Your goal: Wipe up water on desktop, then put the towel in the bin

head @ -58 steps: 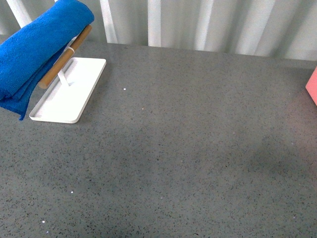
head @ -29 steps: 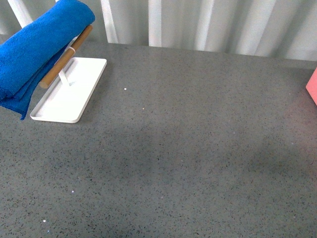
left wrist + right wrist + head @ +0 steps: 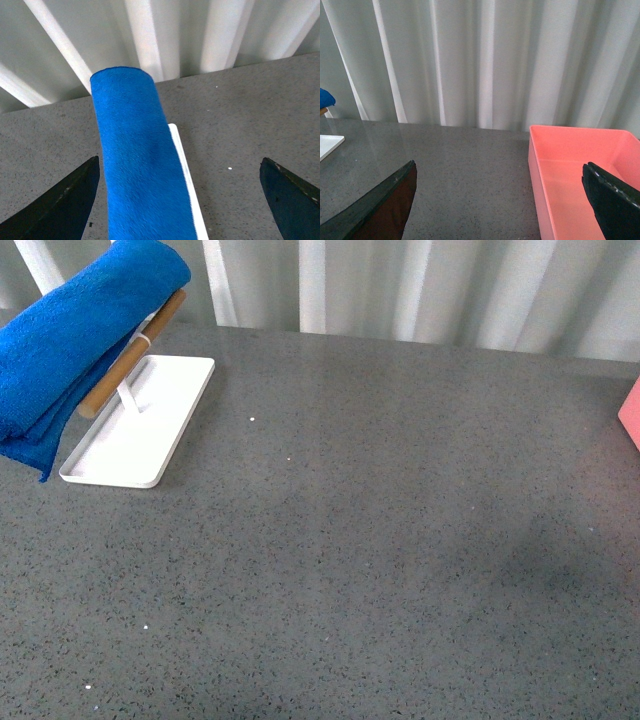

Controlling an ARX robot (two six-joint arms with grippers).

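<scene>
While the towel (image 3: 75, 335) hangs folded over a wooden bar (image 3: 135, 350) in the upper left of the front view, the white tray (image 3: 150, 430) below it rests on the desktop (image 3: 380, 540). The pink bin (image 3: 631, 412) shows only as a corner at the right edge. The left gripper (image 3: 178, 202) is spread wide, with one finger on each side of the towel. The right gripper (image 3: 499, 207) is also spread wide and holds nothing, and the bin is near it.

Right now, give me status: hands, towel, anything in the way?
Left hand open, facing towel. Right hand open, facing pink bin. Towel draped over wooden bar above white tray. Nothing seen blocking the left hand.
</scene>
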